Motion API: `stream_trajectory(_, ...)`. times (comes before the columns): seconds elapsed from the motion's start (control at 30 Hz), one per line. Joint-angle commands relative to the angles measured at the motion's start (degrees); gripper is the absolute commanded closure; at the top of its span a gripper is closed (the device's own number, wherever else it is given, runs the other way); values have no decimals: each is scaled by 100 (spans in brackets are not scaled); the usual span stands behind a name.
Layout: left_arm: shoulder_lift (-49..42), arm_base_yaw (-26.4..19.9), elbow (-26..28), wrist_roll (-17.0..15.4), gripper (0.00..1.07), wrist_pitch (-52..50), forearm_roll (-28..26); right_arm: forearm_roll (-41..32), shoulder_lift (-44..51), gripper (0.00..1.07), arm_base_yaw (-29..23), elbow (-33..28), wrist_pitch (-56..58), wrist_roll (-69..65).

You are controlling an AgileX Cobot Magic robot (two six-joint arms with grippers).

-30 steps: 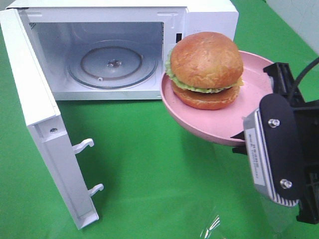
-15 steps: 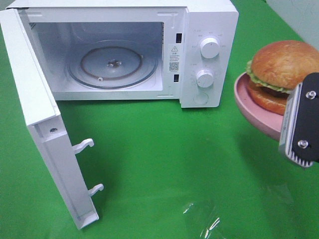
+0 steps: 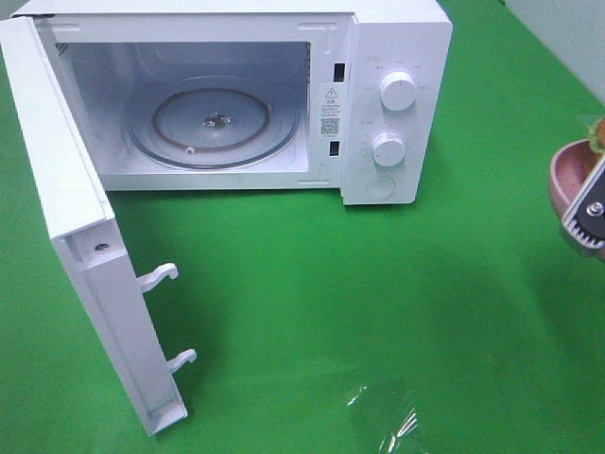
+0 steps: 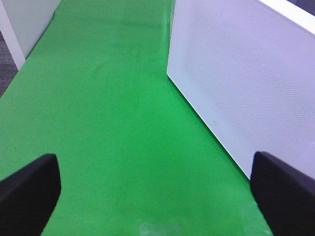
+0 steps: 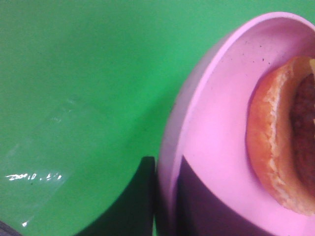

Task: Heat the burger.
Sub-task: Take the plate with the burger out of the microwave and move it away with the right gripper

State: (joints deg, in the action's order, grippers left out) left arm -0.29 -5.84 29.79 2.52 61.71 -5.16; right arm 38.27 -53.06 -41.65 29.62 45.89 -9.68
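We see the microwave (image 3: 227,95) far left, door (image 3: 85,246) swung wide, its glass turntable (image 3: 213,123) bare. The burger (image 5: 285,142), golden bun and dark patty, sits on the pink plate (image 5: 216,147) at the right edge, above the green surface (image 3: 359,312). Right gripper (image 5: 165,196) jaws clamp the plate rim; left gripper (image 4: 157,187) jaws spread wide beside the door.

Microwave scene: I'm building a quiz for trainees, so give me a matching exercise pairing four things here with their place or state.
Things:
1. microwave door
2. glass turntable
3. pink plate
4. left gripper

States:
A. open, holding nothing
B. gripped at its rim, carrying the burger
C. swung wide open
D. bare, inside the cavity

Pairs: 1-C, 2-D, 3-B, 4-A
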Motion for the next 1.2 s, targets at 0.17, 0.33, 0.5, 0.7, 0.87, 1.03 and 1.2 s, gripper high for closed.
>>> stream_trajectory(0.17,-92,-17,-17,-17,10,-40,-40,407,92,107,0,40,281,-837)
stream_trajectory(0.33,-92,-17,-17,-17,10,-40,-40,745,-40,107,0,-120,516,-1793)
stream_trajectory(0.5,-92,-17,-17,-17,10,-40,-40,928,-332,107,0,-350,539,-2693)
stream_trajectory(0.7,-92,-17,-17,-17,10,-40,-40,1392,-905,107,0,-384,424,-4085)
stream_trajectory(0.87,-92,-17,-17,-17,10,-40,-40,1621,-1438,107,0,-384,189,-4761)
stream_trajectory(1.03,-92,-17,-17,-17,10,-40,-40,1942,-1965,107,17,-384,34,-5329)
stream_trajectory(1.2,-92,-17,-17,-17,10,-40,-40,2384,-2670,107,17,-384,-138,-6091)
